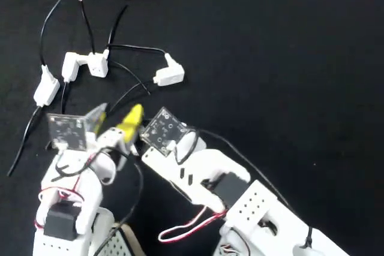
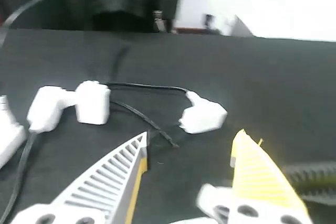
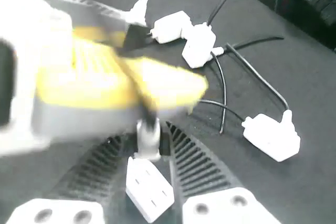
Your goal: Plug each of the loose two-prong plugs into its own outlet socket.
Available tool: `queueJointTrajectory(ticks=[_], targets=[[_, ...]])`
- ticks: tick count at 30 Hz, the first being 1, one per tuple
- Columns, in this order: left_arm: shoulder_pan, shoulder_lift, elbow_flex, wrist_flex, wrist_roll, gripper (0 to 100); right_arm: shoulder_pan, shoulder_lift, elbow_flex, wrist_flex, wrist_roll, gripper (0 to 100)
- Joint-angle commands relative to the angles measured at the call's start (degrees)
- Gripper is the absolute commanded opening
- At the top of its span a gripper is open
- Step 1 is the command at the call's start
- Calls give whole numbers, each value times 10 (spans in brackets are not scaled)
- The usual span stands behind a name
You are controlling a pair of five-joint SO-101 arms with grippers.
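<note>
White plug-socket pair (image 2: 71, 106) beyond the spread left pincer (image 2: 190, 139) looks joined; right pincer (image 3: 144, 145) pinches 1 outlet socket (image 3: 149, 190), a plug (image 3: 270, 135) loose ahead.

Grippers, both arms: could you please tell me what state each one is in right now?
Left gripper: open, holding nothing.
Right gripper: shut on a white socket with its cable attached.

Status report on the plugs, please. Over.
Left gripper open near loose plug. Right gripper shut on socket. Cord lying before plug.
</note>
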State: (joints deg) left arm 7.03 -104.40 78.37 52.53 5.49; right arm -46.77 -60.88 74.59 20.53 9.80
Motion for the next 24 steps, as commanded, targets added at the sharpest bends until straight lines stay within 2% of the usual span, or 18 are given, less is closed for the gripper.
queueJointTrajectory(ticks=[1, 6, 15, 17, 20, 24], targets=[[41, 0, -49, 12, -21, 260, -5, -15, 6, -12, 10, 11], [18, 0, -64, 33, -27, 260, 33, -15, 4, -11, 8, 11], [-225, 0, -10, 34, -32, 260, 69, -11, -89, 198, -9, 11], [-247, 0, 19, 35, -76, 260, 73, -6, -95, 212, -30, 11], [-250, 0, 78, 33, -185, 260, 100, 36, -121, 231, -36, 11], [-220, 1, 133, 17, -346, 260, 246, 136, -295, 360, -34, 11]])
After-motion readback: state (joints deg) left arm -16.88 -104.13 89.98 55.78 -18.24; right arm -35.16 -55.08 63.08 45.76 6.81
